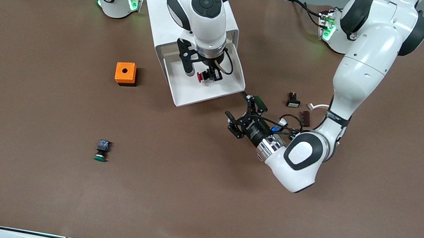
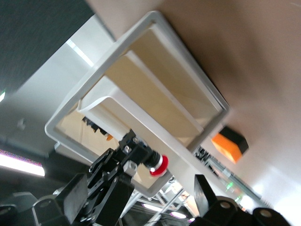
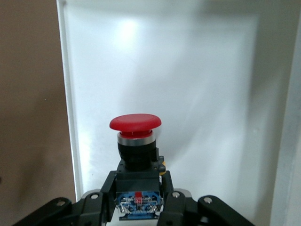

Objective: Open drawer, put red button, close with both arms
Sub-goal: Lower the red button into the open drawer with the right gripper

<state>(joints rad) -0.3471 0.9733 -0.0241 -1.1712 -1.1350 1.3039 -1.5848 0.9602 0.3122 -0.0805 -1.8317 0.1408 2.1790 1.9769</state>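
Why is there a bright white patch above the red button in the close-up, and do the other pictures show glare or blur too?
Right wrist view: lamp glare on the white drawer floor above the red button; the drawer's walls shade its edges. Left wrist view: tilted, with the nearby left gripper dark and soft. Front view: even light, soft shadows under both arms.

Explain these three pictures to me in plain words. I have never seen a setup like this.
Two white robot arms stand at a brown table. One picture looks down from a high camera facing them; the other two come from cameras on each arm's wrist. The right pincer is shut on the red button, over the open white drawer. The left pincer is open, beside the drawer's corner. Also on the table: an orange box with a hole, a green-capped button, and a few small parts near the left arm.
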